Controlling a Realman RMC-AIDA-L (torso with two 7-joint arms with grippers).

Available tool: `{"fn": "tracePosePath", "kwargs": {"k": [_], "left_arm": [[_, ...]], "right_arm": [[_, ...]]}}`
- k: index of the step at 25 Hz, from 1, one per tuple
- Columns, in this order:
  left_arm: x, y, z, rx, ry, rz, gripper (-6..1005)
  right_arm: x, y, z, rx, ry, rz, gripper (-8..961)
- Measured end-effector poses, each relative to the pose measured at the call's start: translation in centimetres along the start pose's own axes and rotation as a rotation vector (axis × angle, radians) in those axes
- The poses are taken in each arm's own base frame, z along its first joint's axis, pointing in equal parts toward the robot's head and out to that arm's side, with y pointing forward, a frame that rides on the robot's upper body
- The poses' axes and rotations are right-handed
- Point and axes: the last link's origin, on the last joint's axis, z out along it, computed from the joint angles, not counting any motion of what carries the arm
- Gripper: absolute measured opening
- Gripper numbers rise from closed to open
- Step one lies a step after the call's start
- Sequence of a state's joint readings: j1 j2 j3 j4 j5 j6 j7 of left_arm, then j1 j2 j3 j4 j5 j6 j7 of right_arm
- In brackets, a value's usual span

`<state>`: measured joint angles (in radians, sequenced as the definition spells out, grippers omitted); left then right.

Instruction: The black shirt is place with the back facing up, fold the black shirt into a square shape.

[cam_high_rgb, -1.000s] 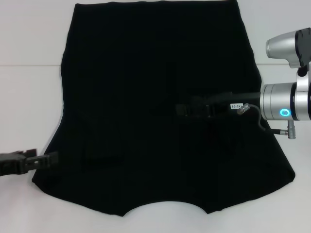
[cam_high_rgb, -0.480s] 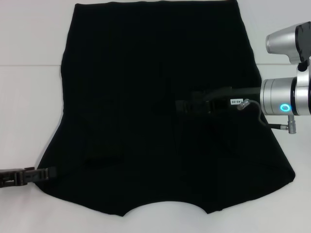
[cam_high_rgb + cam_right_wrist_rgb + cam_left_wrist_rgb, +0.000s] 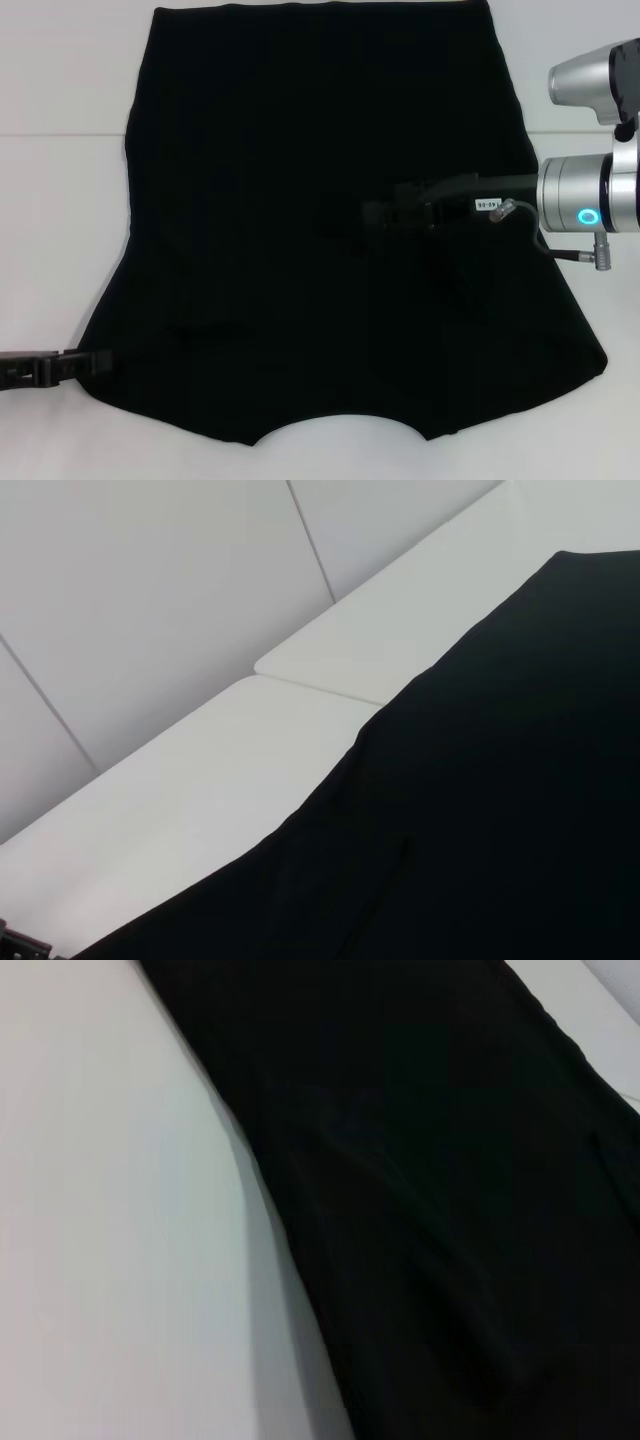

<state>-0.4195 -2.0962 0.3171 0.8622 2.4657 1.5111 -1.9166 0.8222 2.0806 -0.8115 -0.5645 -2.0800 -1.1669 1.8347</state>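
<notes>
Head view shows the left gripper [image 3: 95,362] low at the near left corner of the black shirt [image 3: 320,180], its tips at the hem edge; whether its fingers are parted or clenched on cloth cannot be told. The right gripper [image 3: 385,216] reaches in from the right over the middle of the shirt, black against black, so the state of its fingers cannot be told either. The shirt lies spread flat on the white bench [image 3: 60,220], covering most of it, with the curved neckline cutout at the near edge and the straight hem at the far edge. It looks thin, limp and light, so it should drape and slide rather than hold a crease; any fold will likely need a pinch right at an edge or corner, with both layers lifted together, and a slow carry across so the fabric does not bunch.
</notes>
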Motion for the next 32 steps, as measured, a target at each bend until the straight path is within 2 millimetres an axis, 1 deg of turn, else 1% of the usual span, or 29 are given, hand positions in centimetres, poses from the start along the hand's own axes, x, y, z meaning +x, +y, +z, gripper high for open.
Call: {"fn": "tracePosePath", "kwargs": {"k": [6, 10, 13, 16, 19, 23, 24, 25, 29, 32], "left_arm": [[-0.2, -0.1, 0.0, 0.008, -0.02, 0.0, 471], [-0.1, -0.1, 0.0, 0.008, -0.021, 0.001, 285], [0.1, -0.1, 0.0, 0.007, -0.02, 0.005, 154], [0.3, 0.0, 0.1, 0.004, -0.02, 0.009, 26], [0.5, 0.3, 0.2, -0.014, -0.019, 0.019, 26], [1.0, 0.6, 0.5, -0.027, -0.014, 0.027, 26], [1.0, 0.7, 0.5, -0.03, -0.014, 0.028, 26], [1.1, 0.7, 0.6, -0.032, -0.014, 0.029, 26], [1.3, 0.9, 0.7, -0.038, -0.009, 0.026, 27], [1.5, 1.0, 0.8, -0.042, -0.008, 0.03, 27]], "right_arm": [[0.0, 0.0, -0.1, 0.0, 0.0, -0.001, 764], [0.1, -0.2, -0.3, 0.006, 0.003, 0.0, 764], [0.4, -0.6, -0.7, 0.016, 0.008, 0.011, 765], [0.9, -1.3, -1.7, 0.027, 0.015, 0.038, 765], [1.6, -1.8, -3.1, 0.015, 0.034, 0.081, 764], [3.5, -2.8, -6.0, 0.014, 0.062, 0.171, 764], [4.4, -3.5, -7.7, 0.036, 0.07, 0.217, 765], [4.4, -3.5, -7.7, 0.036, 0.07, 0.217, 765], [6.2, -4.8, -10.9, 0.102, 0.1, 0.301, 762], [7.6, -5.7, -12.8, 0.168, 0.146, 0.345, 759]]}}
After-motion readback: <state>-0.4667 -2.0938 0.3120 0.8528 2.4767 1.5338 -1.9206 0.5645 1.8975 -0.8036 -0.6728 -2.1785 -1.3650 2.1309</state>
